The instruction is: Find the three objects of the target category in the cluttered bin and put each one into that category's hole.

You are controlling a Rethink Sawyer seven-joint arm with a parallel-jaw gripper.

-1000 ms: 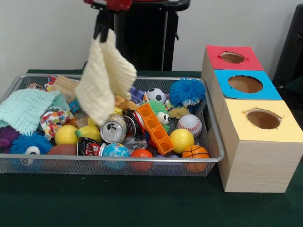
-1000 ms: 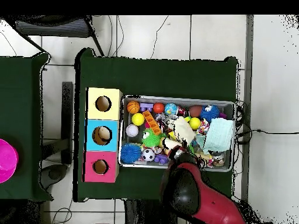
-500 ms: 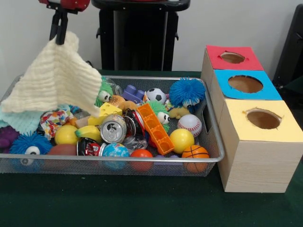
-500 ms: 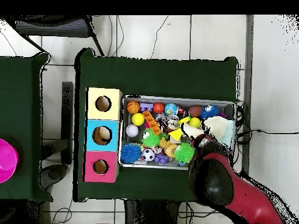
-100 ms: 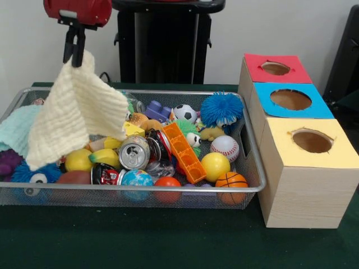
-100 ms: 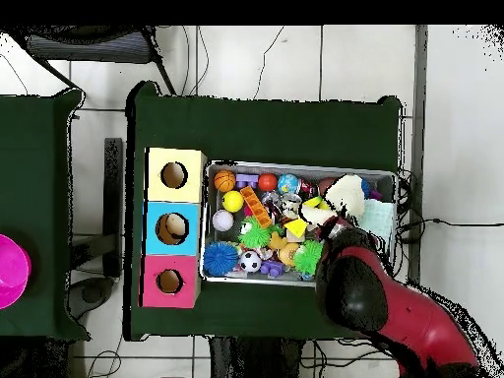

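My gripper [image 5: 74, 56] hangs above the left part of the wire bin [image 5: 249, 147], shut on the top corner of a pale yellow knitted cloth [image 5: 76, 115]. The cloth dangles down over the toys and hides those behind it. In the overhead view the cloth [image 6: 346, 193] shows near the bin's right end, beside my red arm [image 6: 369, 300]. A mint green cloth [image 5: 17, 130] lies at the bin's left end. The bin holds balls, a silver can [image 5: 134, 154], an orange brick [image 5: 183, 152] and fuzzy blue toys. Three boxes with holes stand right of the bin: red [image 5: 276, 68], blue [image 5: 290, 99], yellow [image 5: 312, 141].
In the overhead view the box row [image 6: 174, 227] sits left of the bin [image 6: 300, 165] on the dark green table. A pink object [image 6: 12, 271] lies on a second table at the far left. A black chair [image 6: 89, 44] stands at the top left.
The gripper has carried the yellow cloth from the bin's middle to its left part in the front view. Since half a second ago it dropped slightly and the cloth swung back to hang down.
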